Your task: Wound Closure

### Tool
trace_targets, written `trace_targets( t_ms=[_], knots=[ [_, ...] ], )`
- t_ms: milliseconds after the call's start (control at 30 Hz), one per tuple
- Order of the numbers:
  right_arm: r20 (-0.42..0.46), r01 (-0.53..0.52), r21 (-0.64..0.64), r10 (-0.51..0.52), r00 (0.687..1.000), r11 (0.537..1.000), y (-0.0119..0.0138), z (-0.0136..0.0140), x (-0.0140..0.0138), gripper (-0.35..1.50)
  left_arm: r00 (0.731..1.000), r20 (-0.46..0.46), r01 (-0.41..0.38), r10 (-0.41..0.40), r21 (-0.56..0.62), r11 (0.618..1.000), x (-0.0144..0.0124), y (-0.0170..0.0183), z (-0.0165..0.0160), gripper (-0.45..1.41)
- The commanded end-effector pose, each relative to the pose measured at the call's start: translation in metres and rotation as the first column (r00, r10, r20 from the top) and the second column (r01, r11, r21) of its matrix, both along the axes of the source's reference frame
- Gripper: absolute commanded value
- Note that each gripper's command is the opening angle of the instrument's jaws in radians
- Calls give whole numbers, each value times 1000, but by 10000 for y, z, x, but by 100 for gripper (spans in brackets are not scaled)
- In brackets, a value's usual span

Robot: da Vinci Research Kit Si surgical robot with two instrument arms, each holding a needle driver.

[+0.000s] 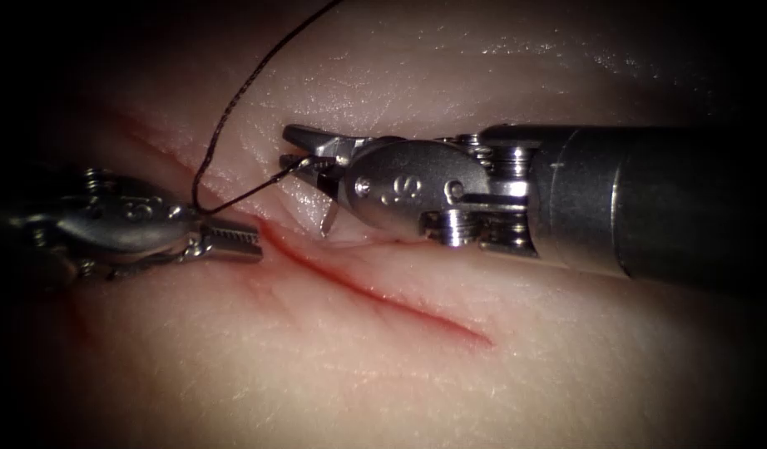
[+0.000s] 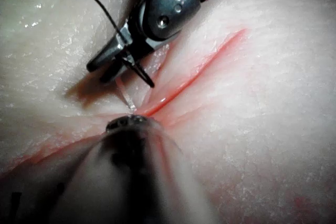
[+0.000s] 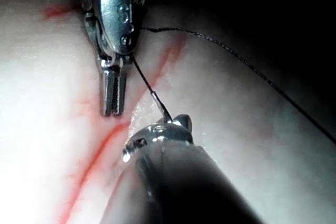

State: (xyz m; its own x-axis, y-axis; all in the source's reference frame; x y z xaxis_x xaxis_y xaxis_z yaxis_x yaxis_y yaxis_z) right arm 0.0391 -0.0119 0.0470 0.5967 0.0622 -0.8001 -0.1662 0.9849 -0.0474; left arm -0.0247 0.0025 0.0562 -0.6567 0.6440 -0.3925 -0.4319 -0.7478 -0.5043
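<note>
- Meanwhile, the right claw point(image 1: 304, 158) pinches the needle point(image 1: 294, 164) near its swaged tail, just right of the cut point(image 1: 375, 291) in the tissue point(image 1: 483, 382)
- Needle's far end showing below the claw
- Thread point(image 1: 234, 108) loops from the tail past the left claw point(image 1: 234, 241), pressed together, holding nothing

The needle point(image 1: 327, 218) is mostly hidden behind the right claw point(image 1: 304, 154); the thread point(image 1: 234, 104) runs off-frame.

Pale tissue point(image 1: 383, 366) with a slanting red cut point(image 1: 375, 291), dark thread point(image 1: 234, 104) trailing across its surface
</note>
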Motion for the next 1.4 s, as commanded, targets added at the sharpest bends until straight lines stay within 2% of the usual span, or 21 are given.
trace_targets(
  t_ms=[33, 633, 1267, 1400],
  knots=[
    [-4, -7, 10, 7, 1000, 1000, 0, 4, 7, -35, 1000, -2, 4, -4, 5, 1000, -3, -3, 6, 7],
    [-49, -48, 133, 55, 997, 990, -9, 14, 9, -35, 1000, -8, 3, -3, 5, 1000, -1, -4, 5, 7],
    [-135, -95, 314, 144, 980, 945, -20, 24, 14, -35, 1000, -12, 3, -3, 4, 1000, -2, -6, 6, 7],
    [-129, -93, 309, 138, 982, 946, -20, 24, 15, -35, 1000, -12, 3, -3, 4, 1000, -2, -6, 6, 7]
  ],
)
